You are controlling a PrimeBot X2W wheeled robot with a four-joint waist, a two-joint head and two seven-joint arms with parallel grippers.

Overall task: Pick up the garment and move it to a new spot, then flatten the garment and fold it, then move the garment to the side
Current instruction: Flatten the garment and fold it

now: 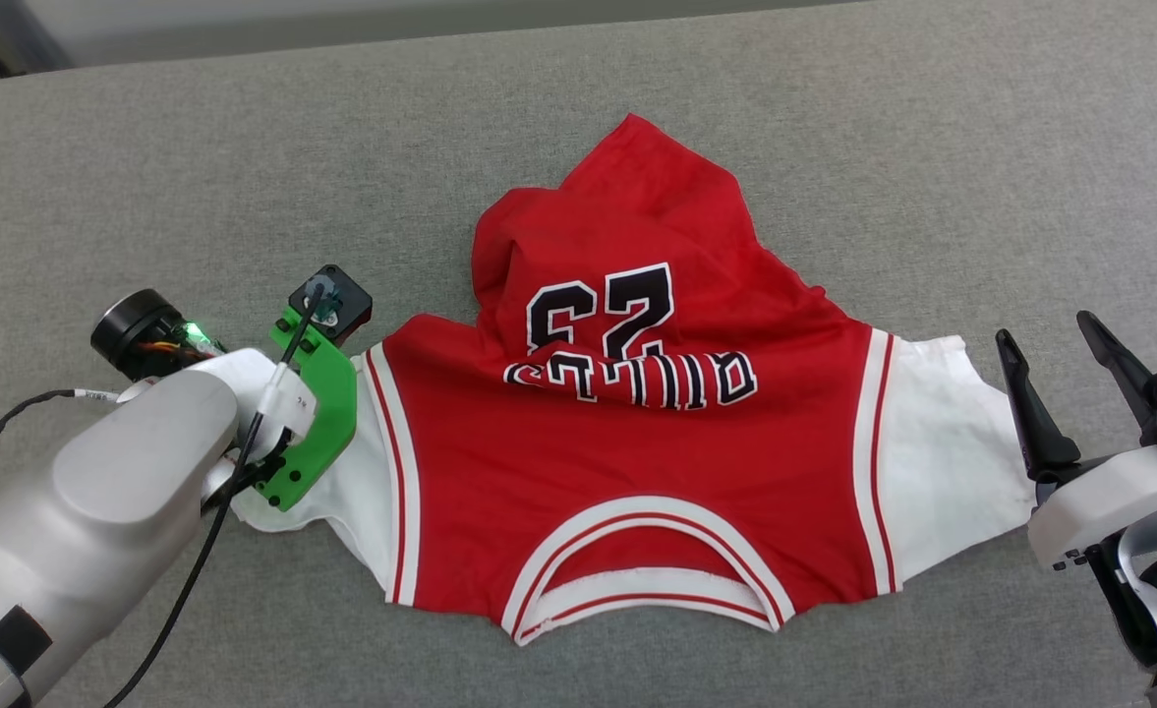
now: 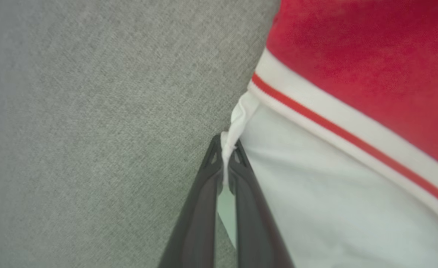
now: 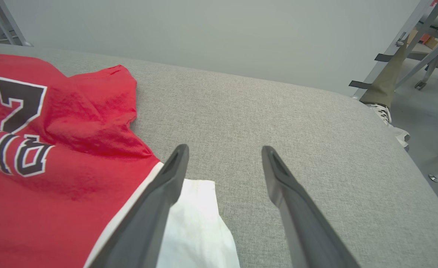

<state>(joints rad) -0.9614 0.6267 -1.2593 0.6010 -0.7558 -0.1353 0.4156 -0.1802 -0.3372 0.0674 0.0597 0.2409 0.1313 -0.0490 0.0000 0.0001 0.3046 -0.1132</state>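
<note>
Left wrist view: left hand [image 2: 225,149] pressed together, pinching a thin ridge of white sleeve edge [image 2: 239,119] on the garment [image 2: 352,52], a red jersey-style shirt with white red-striped sleeves and a black white-outlined number and lettering. It lies print-up on the grey fabric-covered desk [image 1: 145,157], about mid-desk in front of the robot. Right hand [image 1: 1043,326] is spread wide, holds nothing, and hovers just at the outer edge of the other white sleeve [image 1: 952,462]. The right wrist view puts one finger over that sleeve's corner; cannot tell if it touches cloth.

Step, as I read it: flattening. Grips are being set on both sleeves, one set, one not yet. The next move calls for the left hand to let go and re-grip its sleeve while the right hand stays open and still; only after that does the right hand come down and pinch its sleeve edge. Then both hands pull outward and toward the robot to draw out the bunched far part. Keep the pull low and even, since thin cloth may slip from a shallow pinch.

Orientation: collar [image 1: 642,580] nearest the robot, hem end [image 1: 637,167] pointing away, rumpled and folded on itself, so the print reads upside down in the head view. The widest span runs sleeve to sleeve, left-right across the desk; the collar-to-hem axis runs away from the robot. Far right, past the desk edge, a person's leg and white shoe [image 3: 386,108]
</note>
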